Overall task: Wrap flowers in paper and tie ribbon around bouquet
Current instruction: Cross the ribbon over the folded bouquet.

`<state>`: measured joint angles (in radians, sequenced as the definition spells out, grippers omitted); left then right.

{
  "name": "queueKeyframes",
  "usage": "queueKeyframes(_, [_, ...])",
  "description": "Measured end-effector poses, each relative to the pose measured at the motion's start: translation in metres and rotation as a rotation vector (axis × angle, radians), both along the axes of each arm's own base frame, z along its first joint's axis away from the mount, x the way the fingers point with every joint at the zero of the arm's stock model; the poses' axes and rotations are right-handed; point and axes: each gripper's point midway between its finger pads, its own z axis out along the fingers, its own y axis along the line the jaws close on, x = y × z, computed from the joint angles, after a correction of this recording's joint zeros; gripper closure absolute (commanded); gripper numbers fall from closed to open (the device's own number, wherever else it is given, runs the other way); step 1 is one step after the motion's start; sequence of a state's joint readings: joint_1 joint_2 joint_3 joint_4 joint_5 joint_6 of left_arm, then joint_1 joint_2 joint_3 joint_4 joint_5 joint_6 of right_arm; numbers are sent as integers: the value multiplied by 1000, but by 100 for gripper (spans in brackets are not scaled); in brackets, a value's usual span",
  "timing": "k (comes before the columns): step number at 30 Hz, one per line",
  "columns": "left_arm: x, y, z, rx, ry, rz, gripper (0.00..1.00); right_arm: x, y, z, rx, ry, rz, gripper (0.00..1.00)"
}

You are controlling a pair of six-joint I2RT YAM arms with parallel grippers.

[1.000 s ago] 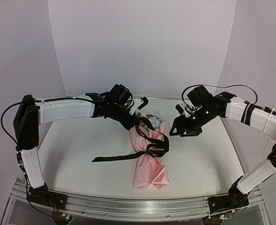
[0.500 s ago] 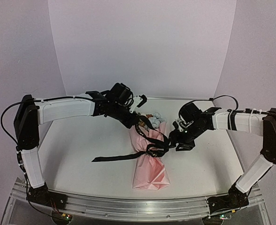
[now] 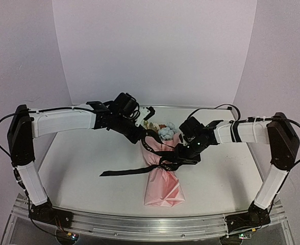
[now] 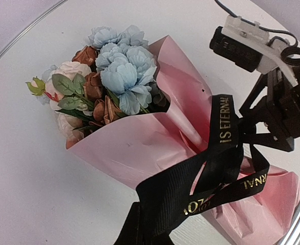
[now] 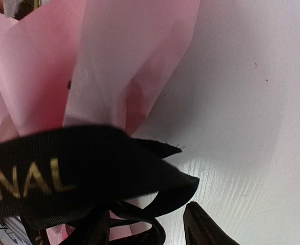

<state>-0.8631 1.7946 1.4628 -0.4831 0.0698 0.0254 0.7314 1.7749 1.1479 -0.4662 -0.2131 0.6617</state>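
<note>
Bouquet [image 3: 161, 153] lies between your end effectors, well inside table [image 3: 73, 168] rim. Paper [image 3: 163, 191] cone holds flowers [image 3: 165, 131]. Left end effector [image 3: 142, 138] pinched on ribbon [image 4: 211, 173]; right end effector [image 3: 183, 157] at ribbon loop, grip unclear.

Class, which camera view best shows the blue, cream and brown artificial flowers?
Left wrist: the flowers fill its upper left, petals distinct. Top external shows them tiny. Right wrist shows mostly pink wrapping paper and black satin ribbon.

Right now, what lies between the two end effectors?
In the top view, the bouquet's pink paper, with the black ribbon looped across it, lies between the left end effector and the right end effector.
</note>
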Motion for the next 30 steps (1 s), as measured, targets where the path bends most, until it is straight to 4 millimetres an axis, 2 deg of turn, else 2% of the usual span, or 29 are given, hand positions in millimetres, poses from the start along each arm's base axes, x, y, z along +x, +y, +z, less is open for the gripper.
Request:
queueKeyframes(4, [-3,4,6,-10,-8,0,100,3,3,-3,-13,-20,-27,86])
queueKeyframes(7, [-6,9,7,-6,-6,3,100,5,3,-2,-16,-27,-46,99])
queueKeyframes(12, [-9,16,8,13,1,12,100,0,-4,4,-31,-27,-49,100])
queueKeyframes(18, [-13,35,2,95,56,46,100,-11,-12,38,-17,-50,-21,100])
queueKeyframes(25, [-14,41,30,103,114,93,100,-14,-10,65,-27,-68,73,100])
queueKeyframes(30, [-38,43,36,106,235,49,100,-10,0,82,-28,-93,172,100])
